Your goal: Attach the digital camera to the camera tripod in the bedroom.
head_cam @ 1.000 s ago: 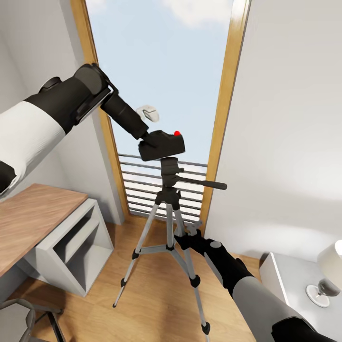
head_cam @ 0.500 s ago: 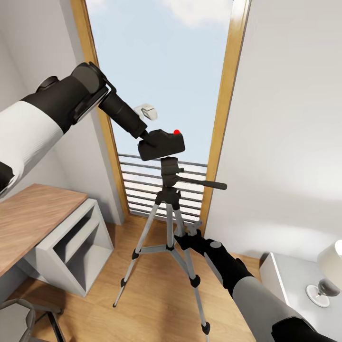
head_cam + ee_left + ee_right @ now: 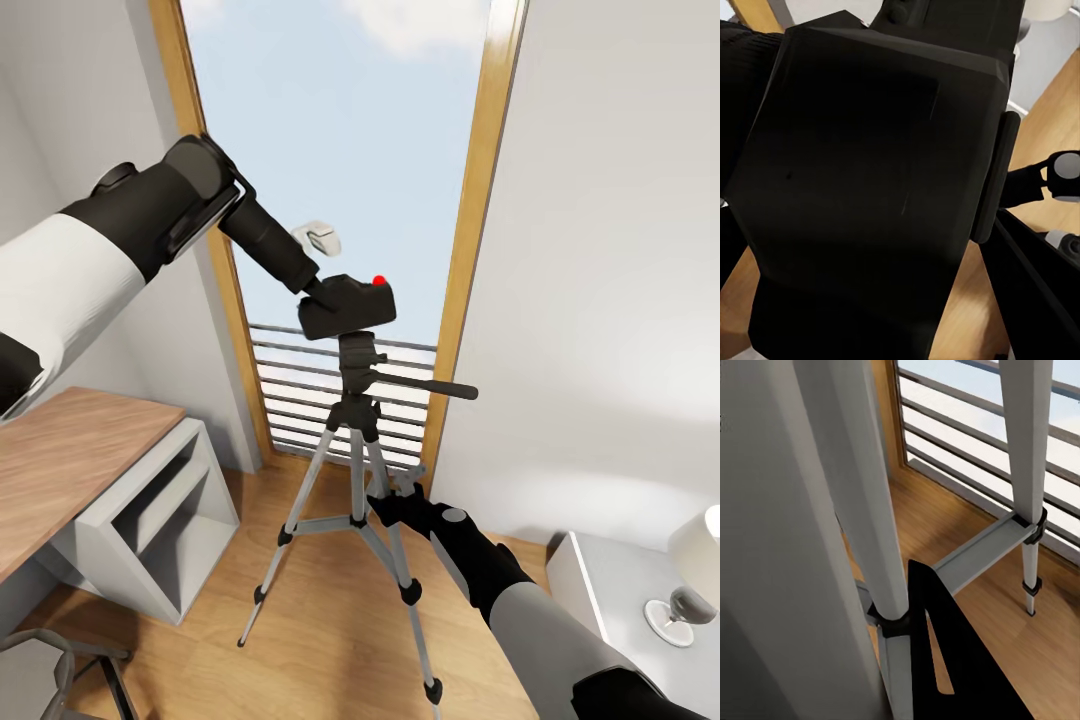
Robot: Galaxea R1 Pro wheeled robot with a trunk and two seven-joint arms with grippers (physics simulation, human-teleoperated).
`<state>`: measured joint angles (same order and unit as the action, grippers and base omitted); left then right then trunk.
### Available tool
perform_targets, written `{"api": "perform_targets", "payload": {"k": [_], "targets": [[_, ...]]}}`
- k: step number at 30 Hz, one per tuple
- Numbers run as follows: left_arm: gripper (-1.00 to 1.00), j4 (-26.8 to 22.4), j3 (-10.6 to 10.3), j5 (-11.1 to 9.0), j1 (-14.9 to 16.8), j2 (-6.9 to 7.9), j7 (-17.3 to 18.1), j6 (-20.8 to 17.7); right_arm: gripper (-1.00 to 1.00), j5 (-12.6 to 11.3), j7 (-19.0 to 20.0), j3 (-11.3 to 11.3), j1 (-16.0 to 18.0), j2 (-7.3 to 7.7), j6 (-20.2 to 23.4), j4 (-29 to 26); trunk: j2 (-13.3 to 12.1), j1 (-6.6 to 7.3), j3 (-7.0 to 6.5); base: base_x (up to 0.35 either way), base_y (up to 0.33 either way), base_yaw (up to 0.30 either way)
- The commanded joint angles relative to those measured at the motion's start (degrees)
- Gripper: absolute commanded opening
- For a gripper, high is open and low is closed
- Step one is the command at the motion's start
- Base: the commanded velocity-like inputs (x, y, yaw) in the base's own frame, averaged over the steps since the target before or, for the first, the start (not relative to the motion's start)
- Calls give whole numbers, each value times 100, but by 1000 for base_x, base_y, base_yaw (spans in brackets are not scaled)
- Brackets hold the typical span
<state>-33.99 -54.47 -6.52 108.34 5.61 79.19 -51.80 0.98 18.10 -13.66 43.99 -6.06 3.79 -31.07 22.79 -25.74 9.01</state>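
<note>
Bedroom window (image 3: pixel 340 150) behind, digital camera (image 3: pixel 348 304) clamped in left gripper (image 3: pixel 318 290) just above camera tripod (image 3: pixel 352 470) head, right gripper (image 3: pixel 385 500) at 5 o'clock, closed on tripod leg.

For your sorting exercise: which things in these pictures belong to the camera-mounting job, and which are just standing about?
Job:
camera, held by the left gripper
tripod, steadied at a leg by the right gripper

Standing about:
desk
white shelf unit
lamp
window railing
</note>
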Motion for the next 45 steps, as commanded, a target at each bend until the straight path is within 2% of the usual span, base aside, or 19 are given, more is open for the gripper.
{"api": "perform_targets", "payload": {"k": [1,8,15,31,38,45], "targets": [[-100,-2,-43,-59,13,-3,-12,-52,-100,16,9,3,4,-1,34,-8,12,-4,13,0,0,0],[-100,9,-52,-52,6,-45,-25,-33,-100,16,9,4,4,1,32,-11,12,-4,13,0,0,0],[-100,29,-51,-49,3,-175,-74,-14,-100,16,9,7,4,8,25,-11,12,-4,13,0,0,0],[-100,2,-55,-50,3,-194,-102,-1,-100,8,9,12,4,8,25,-12,12,-4,13,0,0,0],[-100,-92,-69,-81,-1,-202,-622,23,-100,7,9,12,4,8,21,-10,12,-4,13,0,0,0],[-100,-81,-61,-88,-19,-231,-757,407,-100,7,9,12,4,8,22,-11,12,-4,13,0,0,0]]}}
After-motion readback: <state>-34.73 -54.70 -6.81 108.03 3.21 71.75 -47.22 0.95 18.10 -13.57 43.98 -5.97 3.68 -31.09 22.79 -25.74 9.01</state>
